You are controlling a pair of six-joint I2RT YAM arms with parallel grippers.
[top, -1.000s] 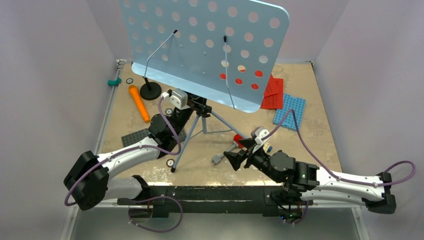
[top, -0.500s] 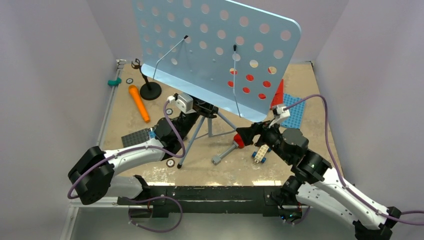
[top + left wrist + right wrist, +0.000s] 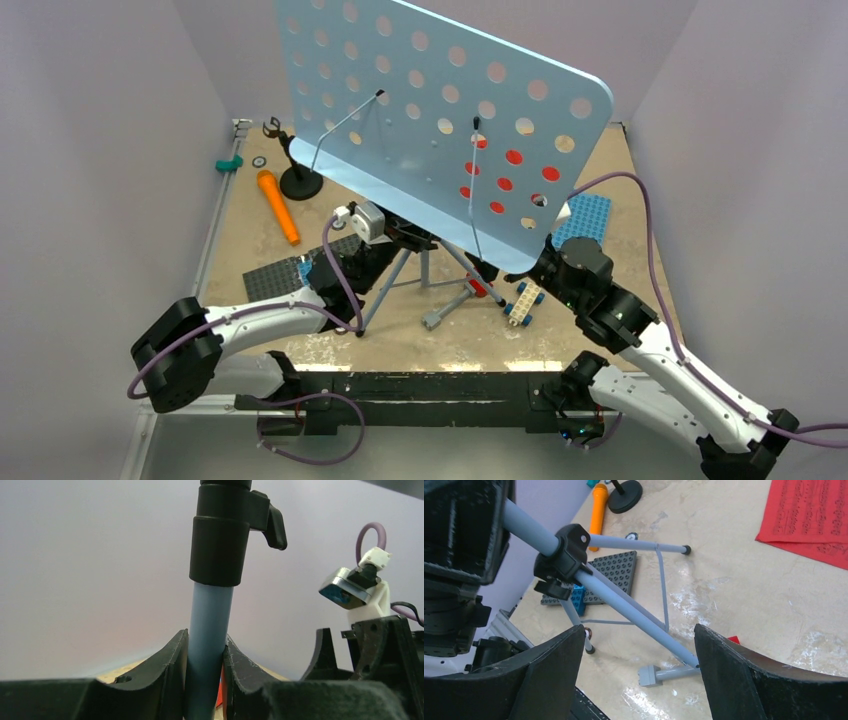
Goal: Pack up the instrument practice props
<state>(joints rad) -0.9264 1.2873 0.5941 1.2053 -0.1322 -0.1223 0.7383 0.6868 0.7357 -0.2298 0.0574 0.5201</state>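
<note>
Left gripper [image 3: 205,647] clamped the smooth pale-blue round pole [image 3: 210,610] of the perforated pale-blue music stand [image 3: 440,100]. The pole's long axis ran up between its fingers, with the flat desk tilted above. Right gripper [image 3: 639,635] gaped wide and held nothing, thin grey tubular tripod legs [image 3: 634,543] just ahead. Beyond lay the orange cylindrical toy microphone [image 3: 598,505] and flat red printed sheet-music pages [image 3: 814,515].

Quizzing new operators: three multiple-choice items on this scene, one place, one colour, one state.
1. Where does the orange toy microphone lie? A) beside the black mic stand B) near right corner C) dead centre
2. The sheet-music pages are: A) green B) red C) white
3. The left claw is: A) wide open B) shut on the music stand's pole C) out of view
Answers: A, it lies by that round base; B, red in the right wrist view; B, it pinches the pole.
</note>
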